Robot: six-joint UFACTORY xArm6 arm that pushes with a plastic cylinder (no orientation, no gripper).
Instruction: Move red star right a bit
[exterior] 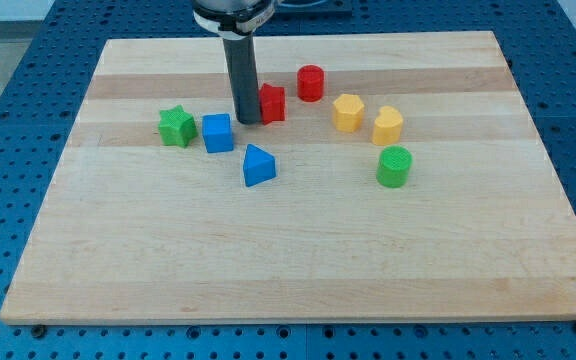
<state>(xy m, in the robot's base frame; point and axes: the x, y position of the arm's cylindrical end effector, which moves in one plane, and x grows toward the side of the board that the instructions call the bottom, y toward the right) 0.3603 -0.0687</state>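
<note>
The red star [272, 102] lies on the wooden board [298, 250] in the upper middle of the view. My tip [247, 121] stands at the star's left side, touching or nearly touching it. The rod hides part of the star's left edge. A blue cube [218, 132] sits just left of and below the tip. A red cylinder [311, 82] stands up and to the right of the star.
A green star [177, 126] lies left of the blue cube. A blue triangular block [258, 165] sits below the tip. Two yellow blocks [348, 112] [388, 125] and a green cylinder [394, 166] lie right of the red star.
</note>
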